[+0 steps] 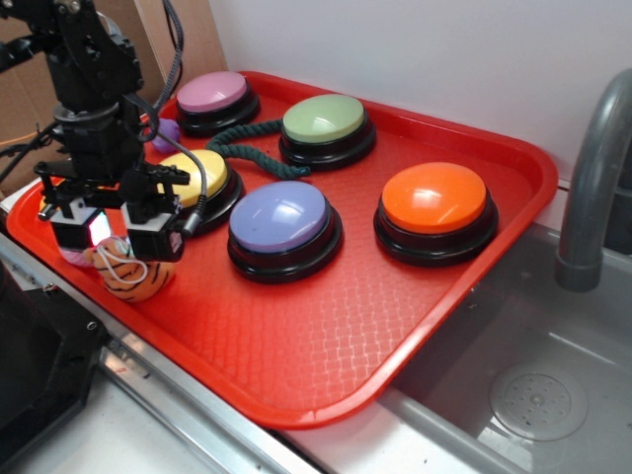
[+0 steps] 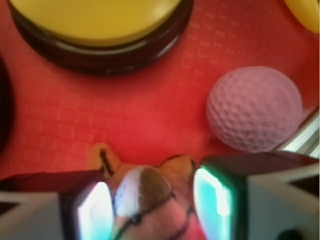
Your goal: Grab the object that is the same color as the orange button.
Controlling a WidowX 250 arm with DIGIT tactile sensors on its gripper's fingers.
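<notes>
Tiger toy (image 2: 150, 200) on tray (image 1: 326, 346), ball (image 2: 255, 107) beside, button (image 2: 95, 25) behind.

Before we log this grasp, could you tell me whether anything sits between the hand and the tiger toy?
Nothing visible does: the hand already straddles the tiger toy, one finger on each side. The pink ball lies apart, off to one side.

A red tray (image 1: 434, 326) sits beside a gray sink (image 1: 513, 395). On the tray are five big round buttons: pink (image 1: 212, 92), green (image 1: 324, 118), yellow (image 1: 197, 178), purple (image 1: 281, 217) and orange (image 1: 434, 197). A dark green rope (image 1: 247, 155) lies between the buttons. A pink ball (image 2: 254, 107) and a striped tiger (image 1: 128, 276) sit near the yellow button, at the tray's edge.
</notes>
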